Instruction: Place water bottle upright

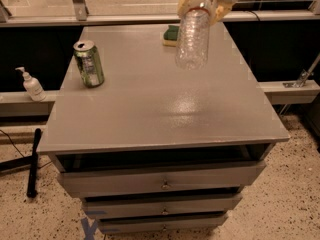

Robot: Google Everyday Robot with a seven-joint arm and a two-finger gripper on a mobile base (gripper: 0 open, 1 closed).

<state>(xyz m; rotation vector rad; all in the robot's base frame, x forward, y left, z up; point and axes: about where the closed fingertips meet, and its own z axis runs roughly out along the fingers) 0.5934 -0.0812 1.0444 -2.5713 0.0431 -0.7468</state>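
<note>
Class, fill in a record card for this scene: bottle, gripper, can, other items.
water bottle: hangs nearly vertical, base down, above the tabletop
gripper: top of view, shut on the water bottle's upper end
can: green, upright, left side of tabletop
sponge: green, far edge, beside the bottle
pump bottle: left of the cabinet, off the tabletop

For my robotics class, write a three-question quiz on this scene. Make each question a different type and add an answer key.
1. True or false: the water bottle is standing on the table.
2. Where is the gripper? A) resting on the table B) at the top of the view, above the table's far side, closed on the bottle's upper end C) out of view
3. Fill in: the green can stands ____ on the table's left side.
Key: 1 false, the bottle hangs in the air from the gripper; 2 B; 3 upright.
</note>
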